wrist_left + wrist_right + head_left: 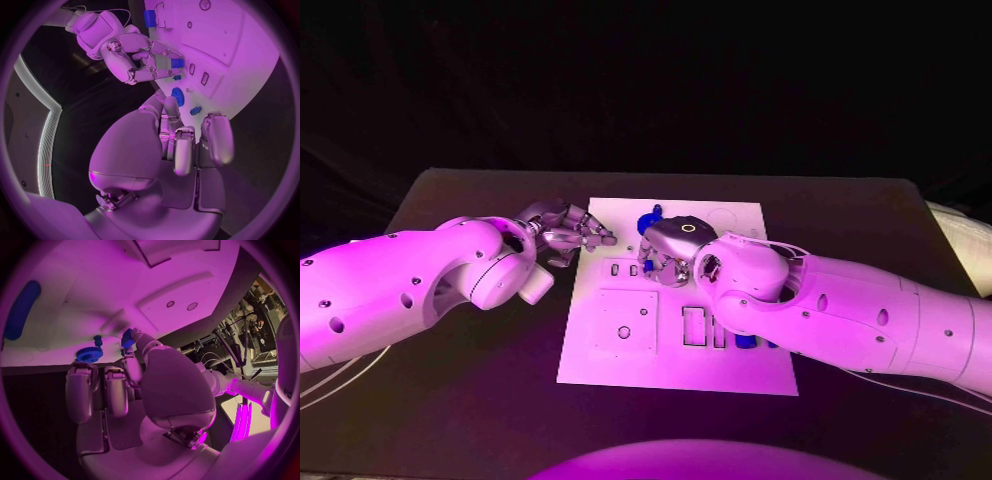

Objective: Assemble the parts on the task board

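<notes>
I am pinching a small blue part [128, 338] in my right hand [669, 243] over the task board [733, 375], apparently mid-placement. My left hand [563, 231] is hovering empty at the board's edge, fingers apart. Next, I judge, comes lining the part up with its slot.

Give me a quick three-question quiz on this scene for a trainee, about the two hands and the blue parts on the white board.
1. True or false: the right hand is above the flat white task board.
2. What does the right hand pinch? A: a small blue blocky part. B: a grey screw. C: nothing.
3. Which hand holds nothing?
Key: 1 true; 2 A; 3 the left hand.
</notes>
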Robot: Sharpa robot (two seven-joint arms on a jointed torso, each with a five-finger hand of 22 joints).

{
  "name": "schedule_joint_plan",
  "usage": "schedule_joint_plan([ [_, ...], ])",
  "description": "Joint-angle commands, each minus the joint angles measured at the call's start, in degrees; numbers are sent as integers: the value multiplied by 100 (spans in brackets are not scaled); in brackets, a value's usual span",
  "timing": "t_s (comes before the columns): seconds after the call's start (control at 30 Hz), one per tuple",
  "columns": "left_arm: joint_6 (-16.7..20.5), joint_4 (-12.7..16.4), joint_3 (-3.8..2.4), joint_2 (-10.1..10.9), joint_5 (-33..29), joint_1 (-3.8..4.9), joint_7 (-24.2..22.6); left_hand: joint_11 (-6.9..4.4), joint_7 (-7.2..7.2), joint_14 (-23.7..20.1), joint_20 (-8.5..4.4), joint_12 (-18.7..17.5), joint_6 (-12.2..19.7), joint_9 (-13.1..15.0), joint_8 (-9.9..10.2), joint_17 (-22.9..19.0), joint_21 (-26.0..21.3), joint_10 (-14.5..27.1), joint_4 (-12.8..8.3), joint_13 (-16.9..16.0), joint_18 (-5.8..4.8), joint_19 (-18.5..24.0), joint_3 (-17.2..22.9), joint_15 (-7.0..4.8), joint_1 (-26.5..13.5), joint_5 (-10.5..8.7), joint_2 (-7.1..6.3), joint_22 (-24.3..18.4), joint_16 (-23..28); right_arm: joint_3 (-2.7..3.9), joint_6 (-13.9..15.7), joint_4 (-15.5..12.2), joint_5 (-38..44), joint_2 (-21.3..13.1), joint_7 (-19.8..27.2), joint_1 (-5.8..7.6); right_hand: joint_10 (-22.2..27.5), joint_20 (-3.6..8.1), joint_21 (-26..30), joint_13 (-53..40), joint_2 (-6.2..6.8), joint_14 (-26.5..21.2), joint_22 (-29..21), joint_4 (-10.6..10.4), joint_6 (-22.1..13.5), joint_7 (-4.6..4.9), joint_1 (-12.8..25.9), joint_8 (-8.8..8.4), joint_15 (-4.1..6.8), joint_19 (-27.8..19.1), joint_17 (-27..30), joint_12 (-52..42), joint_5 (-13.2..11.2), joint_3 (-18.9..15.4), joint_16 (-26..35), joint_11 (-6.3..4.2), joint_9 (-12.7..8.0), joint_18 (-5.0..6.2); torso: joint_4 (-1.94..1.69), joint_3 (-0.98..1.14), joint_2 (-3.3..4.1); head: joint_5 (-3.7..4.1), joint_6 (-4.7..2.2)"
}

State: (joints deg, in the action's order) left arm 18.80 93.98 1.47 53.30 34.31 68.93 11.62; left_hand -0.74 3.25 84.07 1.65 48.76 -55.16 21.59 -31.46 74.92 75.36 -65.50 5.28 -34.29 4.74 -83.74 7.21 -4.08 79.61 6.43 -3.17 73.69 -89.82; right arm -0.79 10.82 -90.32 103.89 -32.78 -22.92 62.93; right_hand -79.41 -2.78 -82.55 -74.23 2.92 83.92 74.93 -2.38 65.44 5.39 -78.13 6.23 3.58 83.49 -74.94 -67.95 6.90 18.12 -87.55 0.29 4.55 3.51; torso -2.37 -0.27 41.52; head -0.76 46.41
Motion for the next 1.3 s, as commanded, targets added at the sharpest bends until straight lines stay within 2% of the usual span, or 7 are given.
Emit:
schedule_joint_plan([
  [0.03, 76, 37, -7, 20, -159, 22, -182, -16, 10, 593, 5, -18, 22, -5, -4, 1508, -29, 43, -7, 5, -71, 1, 34, -39, 65, 21, 9, -6, -18, -4, -183, 22, 159, 25, -66, -5, 53, 31, 9, 89, -22, 531, 15, 6, 147, -53, 52, 113, 5, -10, -1186, 36, 45, 28, 13, -4, 69, -35, -6, 0, 0, 8, 4],
  [0.53, 52, 56, -9, 42, -196, 39, -196, -16, 10, 593, 5, -18, 22, -5, -4, 1508, -29, 43, -7, 5, -71, 1, 34, -39, 65, 21, 9, -6, -18, -12, -316, 65, 206, 76, -96, -5, 53, 31, 9, 89, -22, 531, 15, 6, 147, -53, 52, 113, 5, -10, -1186, 36, 45, 28, 13, -4, 69, -35, -2, -2, 2, 4, 13],
  [0.87, 35, 61, -9, 47, -197, 44, -184, -16, 10, 593, 5, -18, 22, -5, -4, 1508, -29, 43, -7, 5, -71, 1, 34, -39, 65, 21, 9, -6, -18, -14, -273, 59, 196, 77, -95, -5, 90, 25, 26, 139, 14, 527, -11, 5, 97, -28, 89, 86, -6, -22, -1171, 116, 49, 32, 27, 14, 55, -30, -6, -2, -2, 1, 19],
  [1.0, 28, 57, -9, 48, -199, 44, -180, -16, 10, 593, 5, -18, 22, -5, -4, 1508, -29, 43, -7, 5, -71, 1, 34, -39, 65, 21, 9, -6, -18, -15, 56, 32, 201, 54, -71, -10, 175, 4, 34, 243, 80, 526, -20, -10, -42, 34, 150, 2, -39, -26, -1171, 275, 17, 33, 29, 60, 15, -30, -5, 1, -3, -7, 18],
  [1.13, 16, 47, -9, 47, -207, 45, -176, -16, 10, 593, 5, -18, 22, -5, -4, 1508, -29, 43, -7, 5, -71, 1, 34, -39, 65, 21, 9, -6, -18, -14, 526, -55, 202, -13, 2, -38, 244, -35, 39, 330, 199, 526, -24, -58, -173, 100, 261, -86, -87, -27, -1170, 404, -160, -11, 31, 117, -26, -30, -6, 7, 1, -9, 5],
  [1.3, 4, 30, -9, 47, -218, 45, -175, -16, 10, 593, 5, -18, 22, -5, -4, 1508, -29, 43, -7, 5, -71, 1, 34, -39, 65, 21, 9, -6, -18, -11, 897, -231, 128, -159, 86, -74, 264, -71, 43, 356, 303, 527, -27, -132, -248, 138, 365, -147, -121, -27, -1171, 444, -288, -59, 32, 153, -50, -29, -5, 3, 1, -10, -1],
])
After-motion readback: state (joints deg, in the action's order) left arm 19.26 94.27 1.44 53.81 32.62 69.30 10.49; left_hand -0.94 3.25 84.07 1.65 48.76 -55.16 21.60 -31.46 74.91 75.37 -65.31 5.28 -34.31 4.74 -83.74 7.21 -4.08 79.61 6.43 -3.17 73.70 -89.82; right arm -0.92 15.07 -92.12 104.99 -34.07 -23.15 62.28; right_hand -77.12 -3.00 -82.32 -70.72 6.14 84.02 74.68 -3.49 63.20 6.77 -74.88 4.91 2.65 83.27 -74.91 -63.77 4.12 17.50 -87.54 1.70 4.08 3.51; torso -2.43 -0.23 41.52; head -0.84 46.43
